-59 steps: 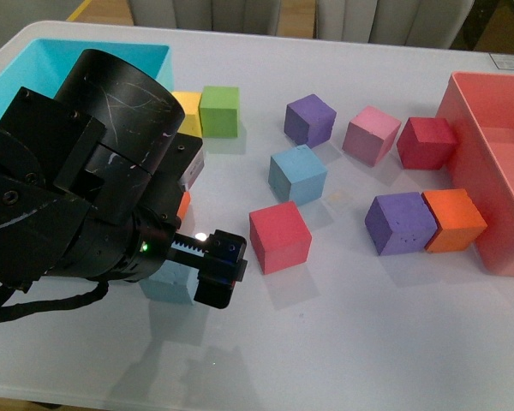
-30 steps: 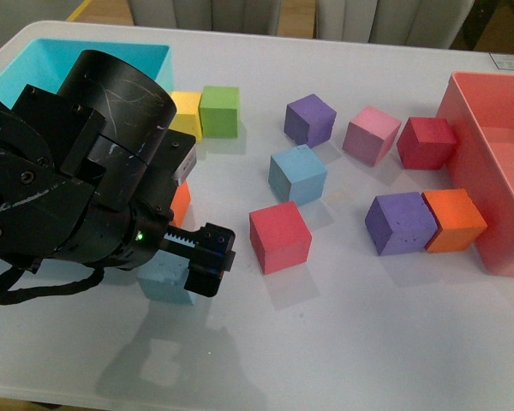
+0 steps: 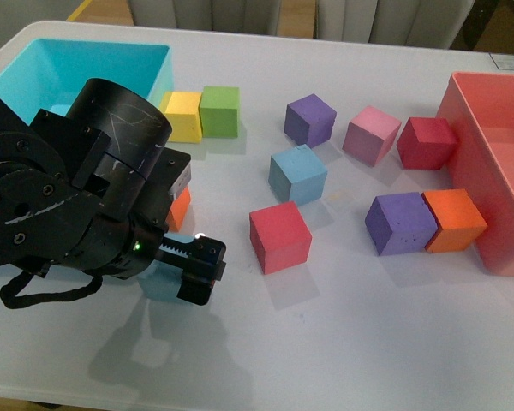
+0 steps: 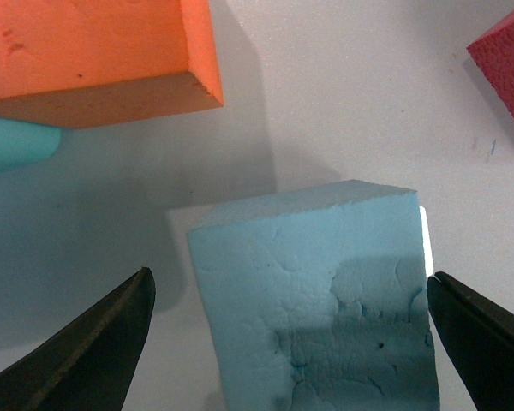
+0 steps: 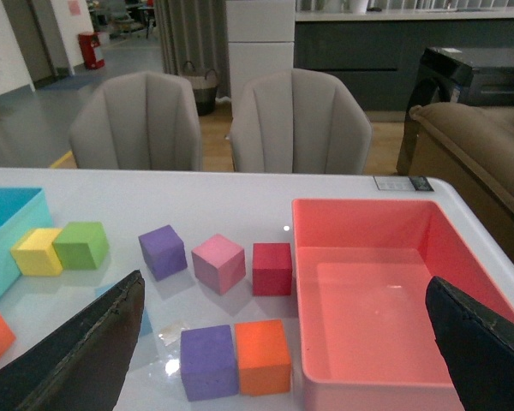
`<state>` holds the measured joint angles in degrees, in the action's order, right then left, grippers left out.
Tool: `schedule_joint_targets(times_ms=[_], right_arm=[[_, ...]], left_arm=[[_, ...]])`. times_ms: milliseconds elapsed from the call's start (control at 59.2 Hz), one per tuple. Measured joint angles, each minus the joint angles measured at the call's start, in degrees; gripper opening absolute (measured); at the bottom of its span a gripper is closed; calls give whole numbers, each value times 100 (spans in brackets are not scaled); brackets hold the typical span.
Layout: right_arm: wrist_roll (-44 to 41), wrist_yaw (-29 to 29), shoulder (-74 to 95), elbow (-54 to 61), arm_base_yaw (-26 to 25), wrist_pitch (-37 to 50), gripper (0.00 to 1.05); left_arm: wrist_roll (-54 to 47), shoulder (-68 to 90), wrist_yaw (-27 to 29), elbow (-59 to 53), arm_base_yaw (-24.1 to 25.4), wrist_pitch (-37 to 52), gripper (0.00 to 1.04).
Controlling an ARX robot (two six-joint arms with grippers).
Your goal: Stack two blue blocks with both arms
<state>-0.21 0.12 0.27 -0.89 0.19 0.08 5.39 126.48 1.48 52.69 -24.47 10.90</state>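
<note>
One blue block point(image 3: 160, 283) lies at the front left of the table, mostly hidden under my left arm. In the left wrist view this blue block point(image 4: 313, 300) sits between the two fingers of my open left gripper point(image 4: 289, 287), with a gap on the left side only. The left gripper point(image 3: 194, 271) hangs low over it. The second blue block point(image 3: 297, 174) stands free mid-table; a sliver of it point(image 5: 144, 323) shows in the right wrist view. My right gripper point(image 5: 284, 289) is open and empty, high above the table, and is out of the front view.
A red block point(image 3: 279, 237) stands right of the left gripper and an orange block point(image 4: 94, 56) just behind it. Yellow point(image 3: 184, 116), green point(image 3: 220, 111), purple point(image 3: 309, 119), pink point(image 3: 371, 134), dark red point(image 3: 426, 142), purple point(image 3: 399, 223) and orange point(image 3: 453, 220) blocks; turquoise bin point(image 3: 34, 73) left, pink bin point(image 3: 497, 171) right.
My left arm has shifted left and toward the table's front edge, its gripper staying over the near blue block. The blocks have not moved.
</note>
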Motion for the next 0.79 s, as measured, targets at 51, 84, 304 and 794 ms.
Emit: schedule_joint_targets(times_ms=[51,84,304,794], right_arm=[[0,-2,0,0,0,0,96],[0,0,0,0,0,0,96],[0,-2,0,0,0,0,96],[0,0,0,0,0,0,96]], left_arm=[[9,68,-4,72,0,-33,96],[15,111,-4,111,0,-48,96],[118,328,-44,317,-2,-157,96],[398,323,22,374,-105,-398,51]])
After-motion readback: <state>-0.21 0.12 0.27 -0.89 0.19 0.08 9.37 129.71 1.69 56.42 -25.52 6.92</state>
